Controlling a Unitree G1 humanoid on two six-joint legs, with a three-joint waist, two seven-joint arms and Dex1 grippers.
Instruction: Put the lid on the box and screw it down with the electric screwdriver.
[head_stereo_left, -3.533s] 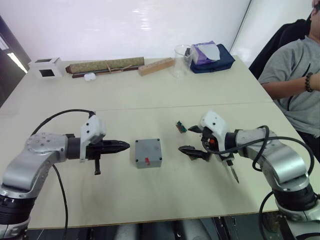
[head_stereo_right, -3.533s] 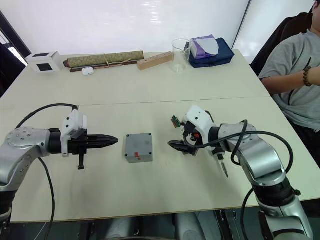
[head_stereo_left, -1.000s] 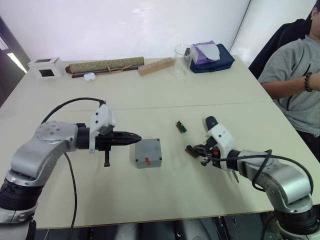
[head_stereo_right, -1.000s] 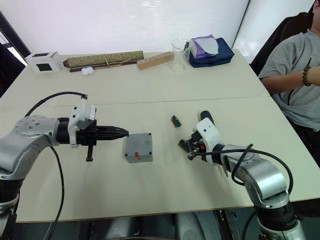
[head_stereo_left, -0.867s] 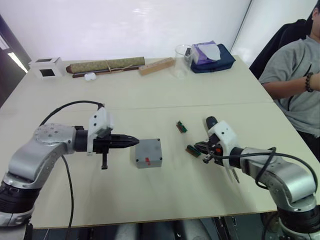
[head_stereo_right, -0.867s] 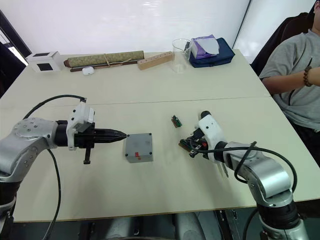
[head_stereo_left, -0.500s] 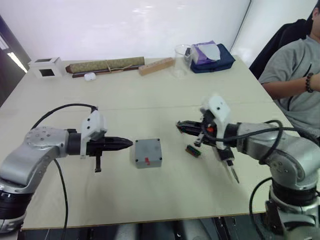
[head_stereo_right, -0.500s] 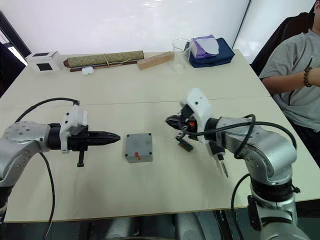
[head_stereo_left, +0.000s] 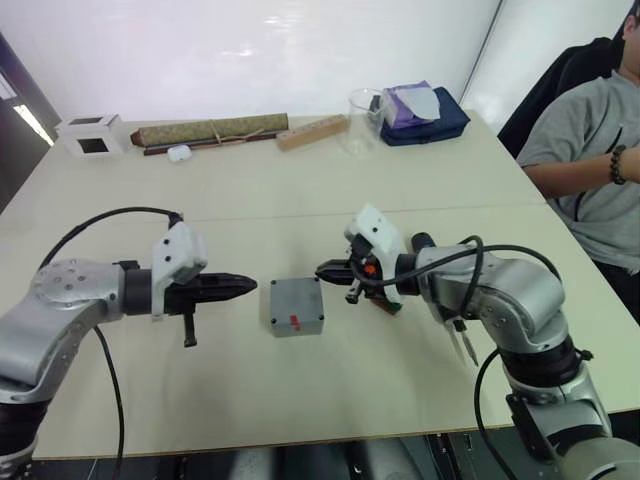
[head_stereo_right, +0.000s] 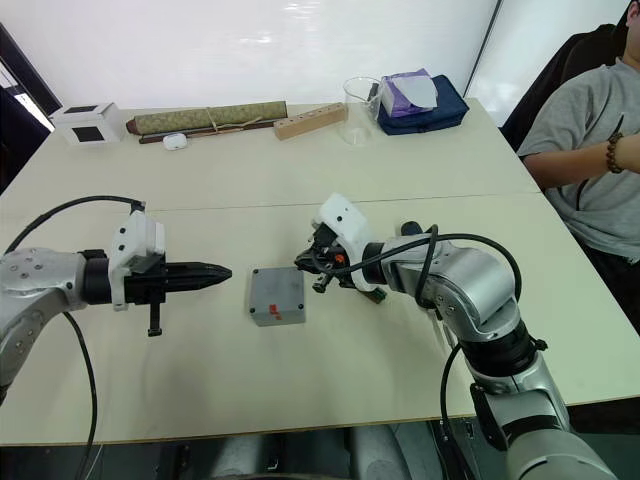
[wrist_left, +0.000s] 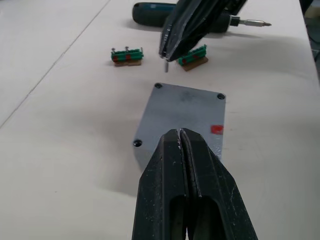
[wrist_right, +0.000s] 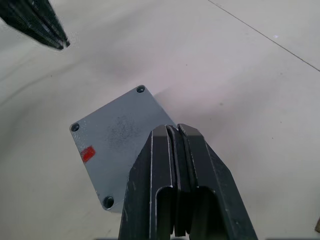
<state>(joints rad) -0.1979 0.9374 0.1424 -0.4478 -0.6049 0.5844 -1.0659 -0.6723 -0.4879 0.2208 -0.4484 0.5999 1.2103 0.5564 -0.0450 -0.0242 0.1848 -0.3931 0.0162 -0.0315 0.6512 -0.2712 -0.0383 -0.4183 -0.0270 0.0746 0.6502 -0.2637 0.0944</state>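
Note:
The grey lid (head_stereo_left: 296, 299) with its red mark lies on the box (head_stereo_left: 298, 331) at the table's middle, screw holes at its corners. My left gripper (head_stereo_left: 250, 285) is shut and empty, pointing at the box from a short way to its left. My right gripper (head_stereo_left: 323, 270) hovers at the box's far right corner, shut on a small screw (wrist_left: 165, 64) that hangs from its tip. The electric screwdriver (wrist_left: 150, 12) lies on the table behind the right gripper, its bit (head_stereo_left: 466, 346) toward the front edge, partly hidden by the right arm.
Two green terminal blocks (wrist_left: 127, 56) (wrist_left: 194, 56) lie right of the box. Along the far edge stand a white cube (head_stereo_left: 92, 135), an olive roll (head_stereo_left: 210, 130), a wooden block (head_stereo_left: 312, 132), a clear cup (head_stereo_left: 365, 108) and a blue bag (head_stereo_left: 428, 118). A person (head_stereo_left: 590, 150) sits at the right.
My right gripper has swung left from beside the terminal blocks to the box's far right corner. My left gripper has risen slightly.

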